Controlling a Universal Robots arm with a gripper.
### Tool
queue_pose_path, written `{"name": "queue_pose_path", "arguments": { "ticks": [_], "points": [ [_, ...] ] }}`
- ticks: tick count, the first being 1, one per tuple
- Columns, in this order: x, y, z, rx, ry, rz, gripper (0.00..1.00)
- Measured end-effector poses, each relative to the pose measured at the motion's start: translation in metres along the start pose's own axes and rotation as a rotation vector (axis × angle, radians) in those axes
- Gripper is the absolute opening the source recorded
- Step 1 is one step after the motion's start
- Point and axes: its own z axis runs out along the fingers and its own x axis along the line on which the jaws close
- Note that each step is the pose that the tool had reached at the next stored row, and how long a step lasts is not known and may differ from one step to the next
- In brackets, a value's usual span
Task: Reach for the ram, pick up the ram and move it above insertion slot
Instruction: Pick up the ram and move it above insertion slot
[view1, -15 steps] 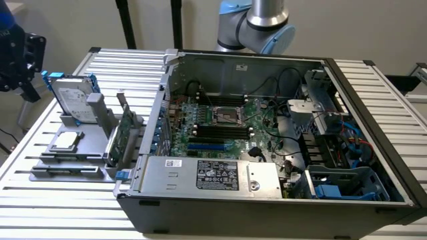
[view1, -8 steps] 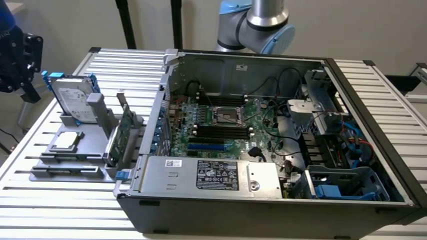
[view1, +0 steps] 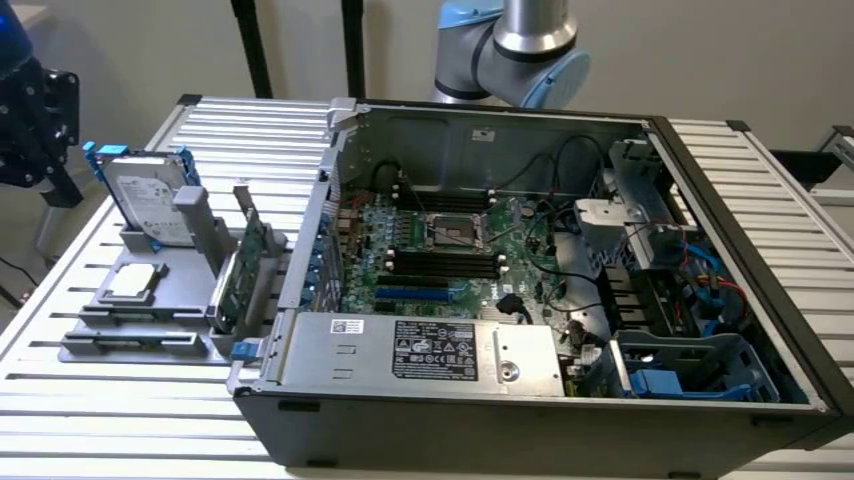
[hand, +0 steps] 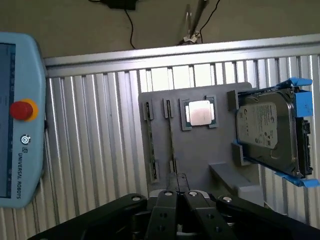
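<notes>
- Standing on edge in a narrow slot of the grey holder (hand: 200, 165) was the ram (hand: 170, 140), a thin strip from above, its upper edge left free for pinching.
- The end effector (hand: 177, 194) was clenched and empty, poised over the holder in line with that strip.
- The insertion slot (view1: 441, 258), black, lay among parallel twins inside the open case (view1: 534, 420), well apart.
- Surroundings:
  - second edge-on board (hand: 148, 140) just beside the ram
  - processor (hand: 201, 112)
  - hard drive (hand: 267, 130)
  - pendant (hand: 20, 125)
- The case wall stood between holder and slot.

Arm joint (view1: 534, 45) up high, fingers (hand: 165, 212) apparently pressed together, pointing down
</notes>
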Motion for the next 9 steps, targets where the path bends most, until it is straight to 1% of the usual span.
{"name": "queue_pose_path", "arguments": {
  "ticks": [3, 4, 5, 7, 9],
  "points": [
    [0.0, 0.0, 0.001, 0.0046, 0.001, -0.054, 0.11],
    [0.0001, 0.0, 0.0013, 0.0076, 0.0008, -0.066, 0.11],
    [0.0009, -0.0001, 0.0013, 0.009, 0.0001, -0.07, 0.11],
    [0.0025, -0.0002, 0.0013, 0.0091, -0.002, -0.071, 0.11],
    [0.0035, -0.0003, 0.0013, 0.009, -0.0023, -0.071, 0.11]
  ]
}}
